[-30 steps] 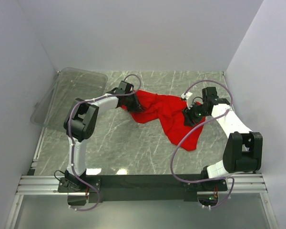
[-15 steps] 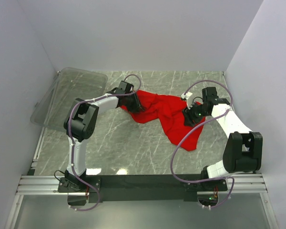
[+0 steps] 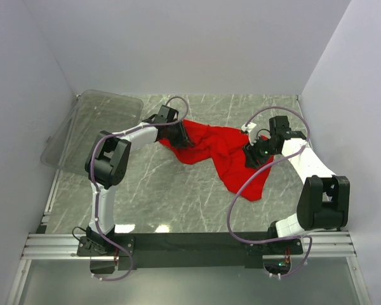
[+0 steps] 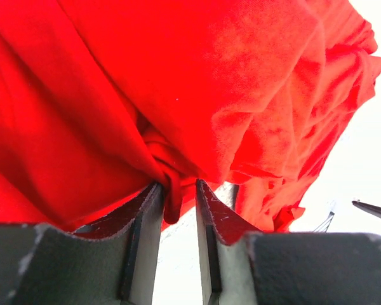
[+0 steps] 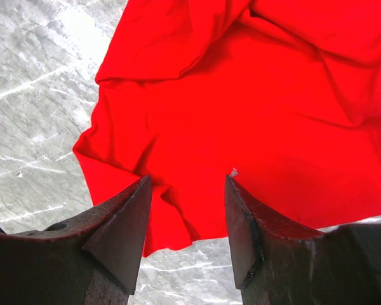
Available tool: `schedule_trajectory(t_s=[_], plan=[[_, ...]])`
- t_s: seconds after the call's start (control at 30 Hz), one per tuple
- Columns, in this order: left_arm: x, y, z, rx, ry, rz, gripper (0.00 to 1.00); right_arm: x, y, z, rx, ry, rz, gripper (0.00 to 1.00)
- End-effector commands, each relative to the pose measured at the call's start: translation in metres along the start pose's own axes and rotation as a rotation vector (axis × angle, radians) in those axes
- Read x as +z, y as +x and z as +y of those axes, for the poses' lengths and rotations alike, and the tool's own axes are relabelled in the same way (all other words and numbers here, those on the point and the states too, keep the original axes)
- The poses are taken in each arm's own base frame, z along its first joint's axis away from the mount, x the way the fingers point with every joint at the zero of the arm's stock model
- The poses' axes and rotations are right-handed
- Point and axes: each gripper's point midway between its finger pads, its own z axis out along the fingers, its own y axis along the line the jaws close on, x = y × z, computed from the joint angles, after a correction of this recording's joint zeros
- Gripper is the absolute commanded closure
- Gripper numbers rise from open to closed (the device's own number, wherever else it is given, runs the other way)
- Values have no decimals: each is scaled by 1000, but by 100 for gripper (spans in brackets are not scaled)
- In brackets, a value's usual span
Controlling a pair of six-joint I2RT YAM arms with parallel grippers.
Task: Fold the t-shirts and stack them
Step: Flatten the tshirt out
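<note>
**A:** Where is the t-shirt [image 3: 211,147]?

**B:** Crumpled on the grey marbled table [image 3: 171,197], toward the far side and between the two arms. One tail of it trails toward the near right.

**A:** And the left gripper [image 4: 176,188]?

**B:** It is at the shirt's left end. Its fingers are nearly together, with a rolled fold of the red cloth lying loose between them, and the rest bunches up in creases beyond the tips.

**A:** The right gripper [image 5: 187,182]?

**B:** It is at the shirt's right side, pointing down at it with its fingers spread — nothing sits between them. Through the gap you see smoother red cloth and its edge, with bare table past that.

**A:** Anything else on the table?

**B:** A clear plastic bin [image 3: 100,122] at the far left corner, apart from the shirt.
</note>
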Motion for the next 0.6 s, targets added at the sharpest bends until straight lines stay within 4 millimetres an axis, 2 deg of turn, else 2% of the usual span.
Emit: schedule_trajectory(t_s=[0.0, 0.4, 0.57], plan=[[-10, -11, -23, 24, 59, -15, 68, -1, 2, 1, 4, -4, 5, 43], [-16, -6, -26, 28, 64, -2, 73, -1, 1, 1, 2, -3, 2, 43], [-22, -4, -28, 31, 70, 3, 70, -1, 2, 0, 1, -1, 6, 43]])
